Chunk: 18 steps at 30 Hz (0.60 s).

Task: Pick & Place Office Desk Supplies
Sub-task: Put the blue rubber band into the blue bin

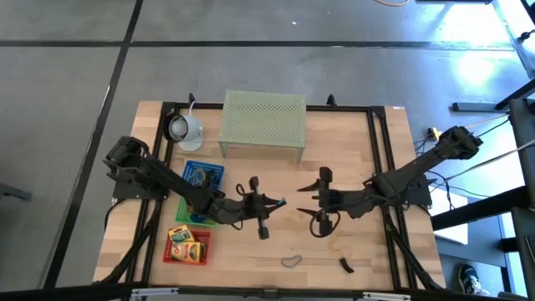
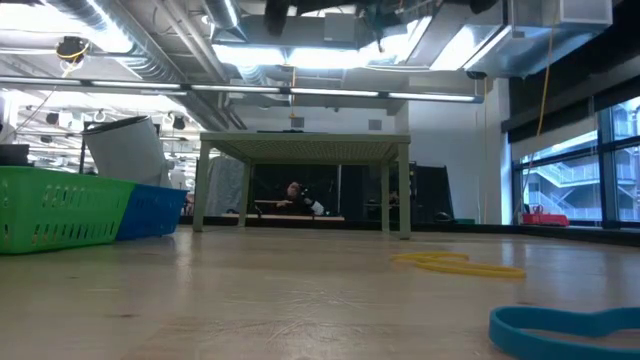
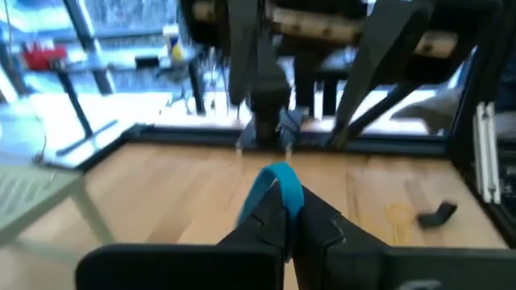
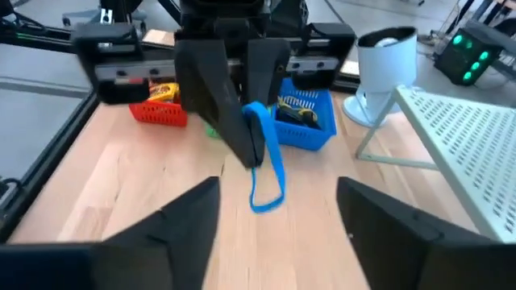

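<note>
My left gripper (image 1: pixel 278 203) is over the middle of the table, shut on a blue loop (image 4: pixel 266 173). My right gripper (image 1: pixel 321 201) faces it from the table's right, open wide and holding nothing; in the right wrist view its fingers stand on either side of the hanging loop, short of it. A greyish loop (image 1: pixel 291 261) and a black clip (image 1: pixel 345 266) lie flat near the table's near edge. A yellow loop (image 2: pixel 455 263) lies flat on the wood. Two yellow boxes (image 1: pixel 185 243) sit in the red bin (image 1: pixel 170 255). My left gripper pinches the blue loop by its upper end (image 3: pixel 280 179) between its two fingers (image 4: pixel 242 137). The fingers reach out almost level from the table's left. The loop hangs slack below them, its lower end (image 4: pixel 266 205) well above the wood.
A blue bin (image 1: pixel 216 170) with loops and a green bin (image 1: pixel 185 217) stand under the left arm, with the red bin nearer. The pale green mesh stand (image 1: pixel 262 124) and the white lamp-like object (image 1: pixel 184 128) are at the far side. A black frame (image 1: pixel 380 159) edges the table.
</note>
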### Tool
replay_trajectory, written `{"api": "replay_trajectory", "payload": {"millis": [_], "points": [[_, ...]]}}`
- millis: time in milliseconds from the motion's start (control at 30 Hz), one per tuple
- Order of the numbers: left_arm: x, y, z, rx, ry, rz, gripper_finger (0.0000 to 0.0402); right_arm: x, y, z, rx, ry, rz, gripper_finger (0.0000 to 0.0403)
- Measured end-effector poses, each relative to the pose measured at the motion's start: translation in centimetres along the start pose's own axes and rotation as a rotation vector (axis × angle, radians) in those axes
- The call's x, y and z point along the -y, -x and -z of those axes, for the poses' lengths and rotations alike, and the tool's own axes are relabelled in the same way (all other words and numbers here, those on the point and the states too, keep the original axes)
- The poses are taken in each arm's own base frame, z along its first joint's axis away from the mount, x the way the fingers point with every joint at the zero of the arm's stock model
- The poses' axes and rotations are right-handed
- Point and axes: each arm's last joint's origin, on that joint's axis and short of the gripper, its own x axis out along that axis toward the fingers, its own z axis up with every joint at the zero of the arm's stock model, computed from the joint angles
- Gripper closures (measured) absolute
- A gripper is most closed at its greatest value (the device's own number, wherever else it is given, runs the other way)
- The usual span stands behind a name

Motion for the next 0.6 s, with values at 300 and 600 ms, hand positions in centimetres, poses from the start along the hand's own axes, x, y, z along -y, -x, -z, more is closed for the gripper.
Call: {"api": "replay_trajectory", "payload": {"millis": [300,600], "points": [[-4.1,3.7,-0.8,-0.323,0.086,-0.136,0.0399,0.7,2.6,0.0,-0.043,-0.096,-0.038,0.0084],[-8.9,9.8,0.6,-0.704,0.216,-0.475,0.0399,0.5,3.0,1.3,-0.154,-0.119,-0.03,0.0082]]}}
